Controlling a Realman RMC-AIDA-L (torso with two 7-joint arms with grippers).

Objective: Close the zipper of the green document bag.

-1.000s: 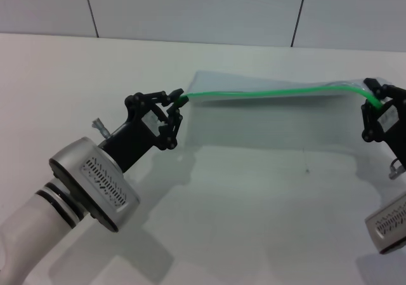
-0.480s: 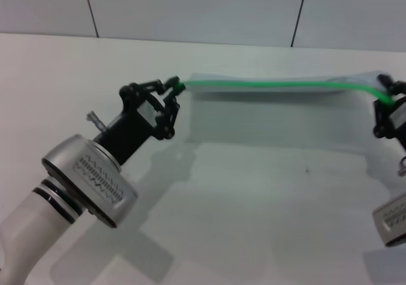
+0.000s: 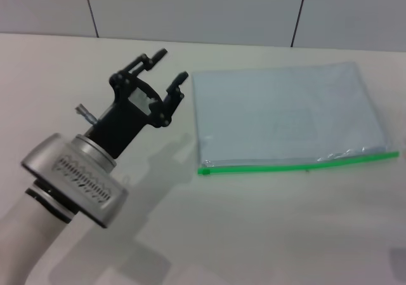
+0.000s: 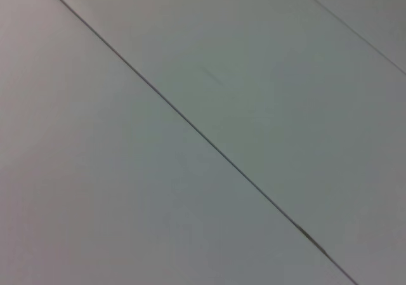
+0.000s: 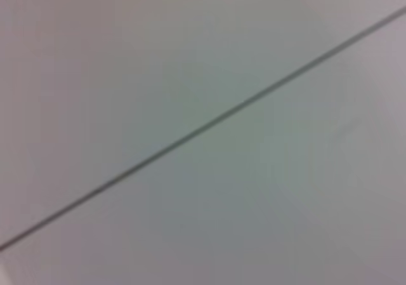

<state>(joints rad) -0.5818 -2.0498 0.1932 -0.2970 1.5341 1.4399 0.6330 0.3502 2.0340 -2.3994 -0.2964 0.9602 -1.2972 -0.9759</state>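
On the white table (image 3: 254,234), only the head view shows the green document bag (image 3: 285,117) beside the released left tool (image 3: 170,68).

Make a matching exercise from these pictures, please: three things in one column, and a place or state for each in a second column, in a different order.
Things:
1. green document bag
2. zipper
3. left gripper

Places or states:
A. runs along the bag's edge nearest the robot
B. open, holding nothing, to the left of the bag
C. lies flat on the white table

Pairs: 1-C, 2-A, 3-B
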